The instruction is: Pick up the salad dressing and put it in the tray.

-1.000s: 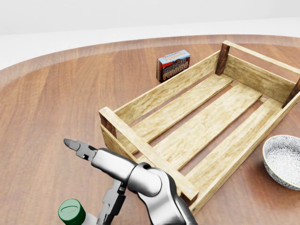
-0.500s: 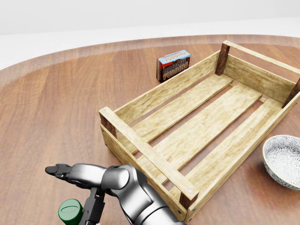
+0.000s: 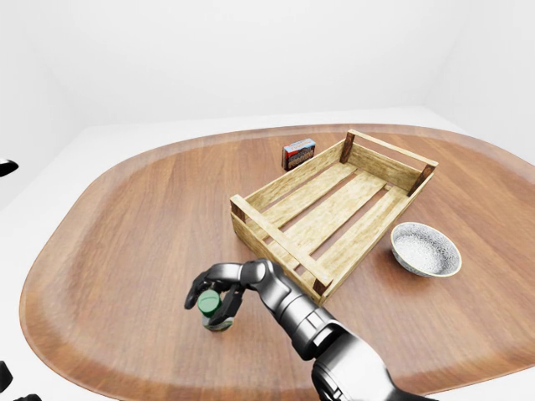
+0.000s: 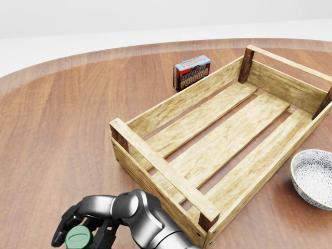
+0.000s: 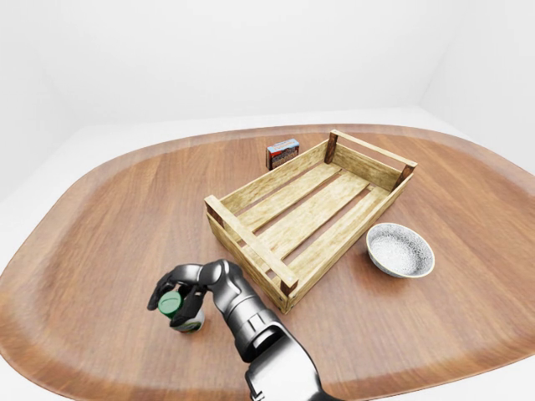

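— What stands between the right hand [image 3: 219, 292] and the tray [image 3: 334, 209]?
— Only the tray's near end wall [image 4: 161, 174], raised above bare wood.
— Inside?
— Open slats. A pudding box [image 4: 191, 72] and bowl [image 3: 425, 249] sit outside.

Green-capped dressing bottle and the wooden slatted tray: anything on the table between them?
No other object. In the left-eye view only the right hand and forearm, fingers around the green-capped dressing bottle, cross bare wood toward the wooden slatted tray.
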You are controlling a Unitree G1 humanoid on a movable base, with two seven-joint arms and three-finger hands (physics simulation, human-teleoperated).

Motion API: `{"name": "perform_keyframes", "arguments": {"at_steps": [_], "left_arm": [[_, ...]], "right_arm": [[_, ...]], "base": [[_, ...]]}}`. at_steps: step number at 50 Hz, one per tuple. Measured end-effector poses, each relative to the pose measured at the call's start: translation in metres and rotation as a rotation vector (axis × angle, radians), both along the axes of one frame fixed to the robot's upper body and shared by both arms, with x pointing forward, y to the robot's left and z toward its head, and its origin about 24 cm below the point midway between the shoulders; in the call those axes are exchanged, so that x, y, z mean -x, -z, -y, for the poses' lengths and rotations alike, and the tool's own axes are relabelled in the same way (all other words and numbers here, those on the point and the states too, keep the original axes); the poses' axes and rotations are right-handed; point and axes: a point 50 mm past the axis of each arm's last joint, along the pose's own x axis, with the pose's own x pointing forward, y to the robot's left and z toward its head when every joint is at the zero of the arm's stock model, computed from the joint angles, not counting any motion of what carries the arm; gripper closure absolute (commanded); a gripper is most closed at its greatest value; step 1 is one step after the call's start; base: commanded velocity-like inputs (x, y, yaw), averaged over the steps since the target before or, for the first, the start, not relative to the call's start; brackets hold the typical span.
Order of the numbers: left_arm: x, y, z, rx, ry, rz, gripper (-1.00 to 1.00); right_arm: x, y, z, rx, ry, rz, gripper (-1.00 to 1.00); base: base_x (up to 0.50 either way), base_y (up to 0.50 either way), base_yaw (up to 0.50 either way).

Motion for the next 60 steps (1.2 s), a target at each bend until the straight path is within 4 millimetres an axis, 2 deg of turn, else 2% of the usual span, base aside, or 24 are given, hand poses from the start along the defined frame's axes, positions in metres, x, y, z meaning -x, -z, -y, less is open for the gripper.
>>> {"name": "perform_keyframes", "arguments": {"at_steps": [8,13,19,26,32,47,60], "left_arm": [[0.000,0.000,0.001,-0.001,0.003,0.001,-1.00],[0.000,0.000,0.001,-0.001,0.004,0.002,-1.00],[0.000,0.000,0.001,-0.002,0.006,0.000,-1.00],[-0.001,0.001,0.002,-0.003,0.008,-0.001,-1.00],[-0.001,0.001,0.002,-0.003,0.009,-0.002,-1.00],[-0.002,0.002,0.003,-0.004,0.013,-0.006,-1.00],[-0.002,0.003,0.003,-0.005,0.014,-0.009,-1.00]], "right_arm": [[0.007,0.004,0.000,0.015,-0.017,0.038,0.99],[0.008,-0.001,-0.001,0.030,-0.030,0.101,0.98],[0.006,-0.014,-0.002,0.031,-0.037,0.193,0.98],[-0.003,-0.040,-0.004,0.000,-0.031,0.301,0.99],[-0.010,-0.069,-0.007,-0.035,-0.029,0.415,0.98],[-0.025,-0.157,-0.013,-0.175,-0.022,0.683,0.99],[-0.048,-0.238,0.005,-0.314,0.001,0.802,0.99]], "base": [[0.00,0.00,0.00],[0.00,0.00,0.00],[0.00,0.00,0.00],[0.00,0.00,0.00],[0.00,0.00,0.00],[0.00,0.00,0.00],[0.00,0.00,0.00]]}}
